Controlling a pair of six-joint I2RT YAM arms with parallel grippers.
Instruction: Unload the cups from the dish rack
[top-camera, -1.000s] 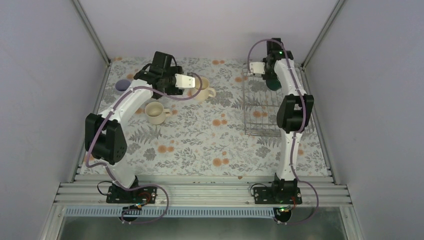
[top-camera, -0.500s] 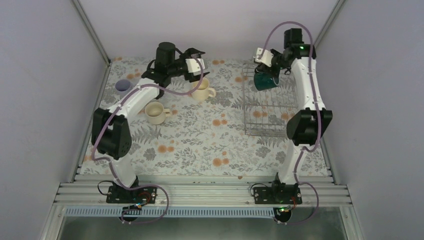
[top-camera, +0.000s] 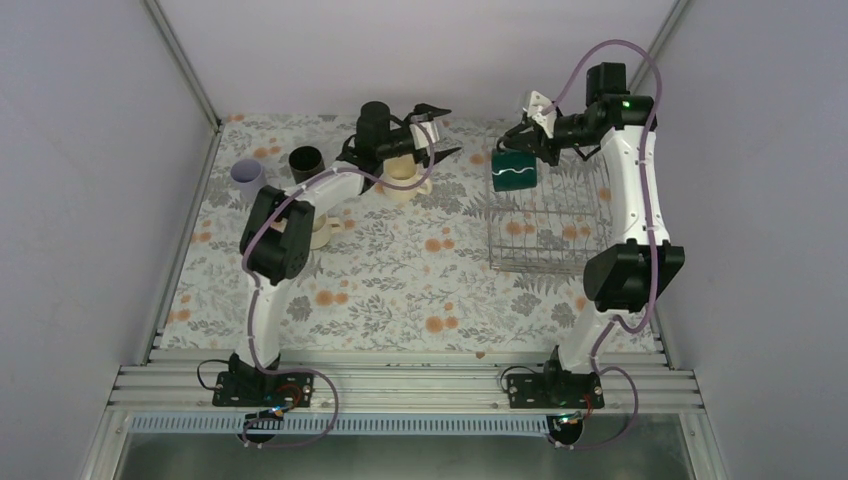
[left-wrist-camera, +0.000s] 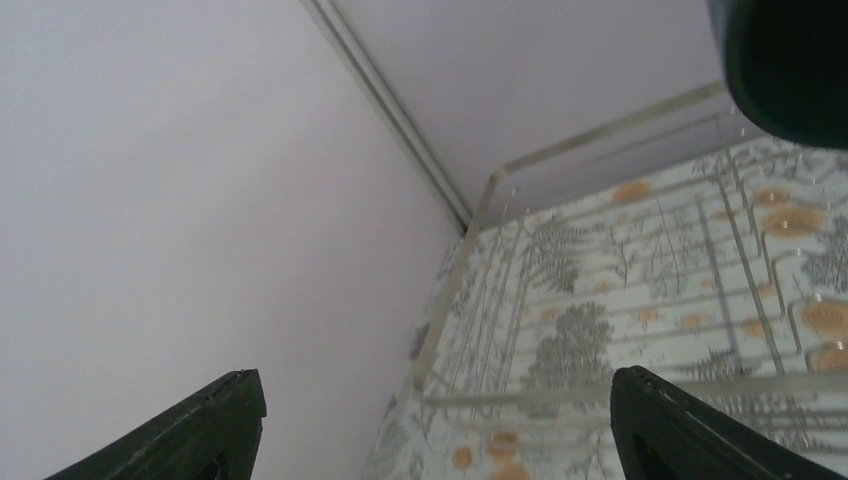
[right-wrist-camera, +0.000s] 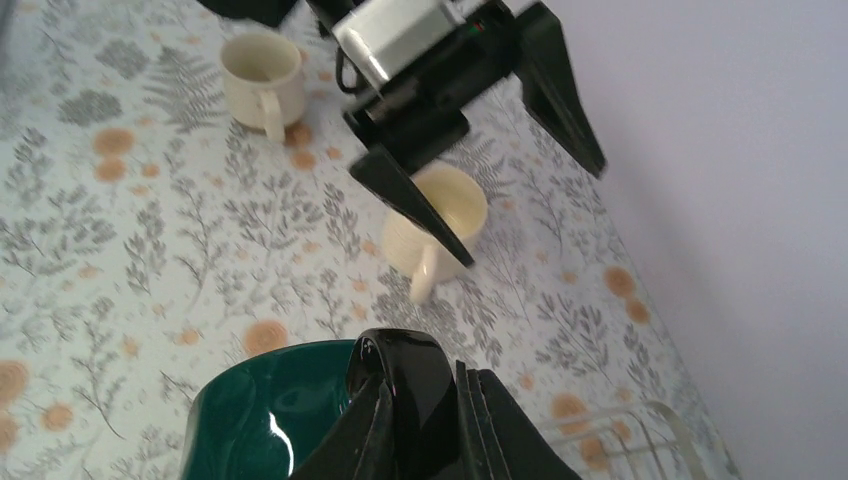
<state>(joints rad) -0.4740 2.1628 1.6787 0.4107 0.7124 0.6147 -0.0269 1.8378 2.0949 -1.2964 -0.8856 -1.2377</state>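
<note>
My right gripper (top-camera: 528, 142) is shut on the handle of the dark green mug (top-camera: 514, 171) and holds it in the air over the far left corner of the wire dish rack (top-camera: 545, 240). In the right wrist view the mug (right-wrist-camera: 265, 425) is to the left of my shut gripper (right-wrist-camera: 440, 400). My left gripper (top-camera: 442, 132) is open and empty, just above a cream mug (top-camera: 405, 170) and pointing at the rack. Its fingers (left-wrist-camera: 215, 420) stand wide apart. The second cream mug (top-camera: 322, 232) is partly behind the left arm. The black mug (top-camera: 305, 160) and the lavender cup (top-camera: 247, 175) stand at the back left.
The rack shows no other cups. Enclosure walls stand close behind the rack and on both sides. The left arm stretches across the back middle of the floral table, near the held mug (left-wrist-camera: 790, 70). Both cream mugs (right-wrist-camera: 440, 215) (right-wrist-camera: 260, 75) show in the right wrist view.
My right gripper has lifted the green mug out of the rack and carried it left. My left arm has swung right, from beside the cream mug towards the rack, jaws open.
</note>
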